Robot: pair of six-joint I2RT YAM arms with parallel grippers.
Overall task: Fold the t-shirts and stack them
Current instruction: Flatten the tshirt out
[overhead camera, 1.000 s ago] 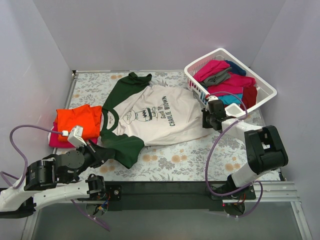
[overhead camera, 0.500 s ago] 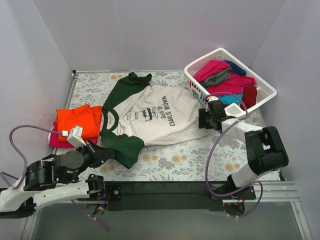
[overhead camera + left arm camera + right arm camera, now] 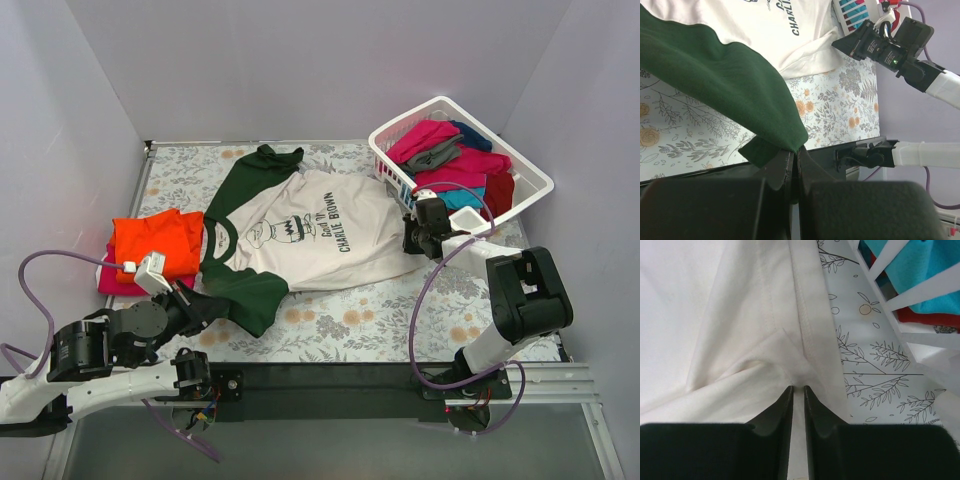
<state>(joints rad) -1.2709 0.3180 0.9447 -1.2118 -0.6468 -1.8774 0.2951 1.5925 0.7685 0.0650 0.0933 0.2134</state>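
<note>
The cream t-shirt [image 3: 330,225] lay spread across the middle of the desk [image 3: 360,320] in the top view, print up. The left wrist view showed the left tool [image 3: 795,150] clenched on the edge of its green sleeve [image 3: 715,70], at lower centre. The right wrist view showed the right tool [image 3: 798,389] poised at a fold of the cream hem, jaws nearly together. At upper right, the basket [image 3: 392,175] held other t-shirts [image 3: 440,150]; a folded orange t-shirt [image 3: 155,240] lay at left.

Matt cloth t-shirt [image 3: 320,230] and table cover [image 3: 350,322]; smooth, slightly glossy plastic basket [image 3: 388,172].
</note>
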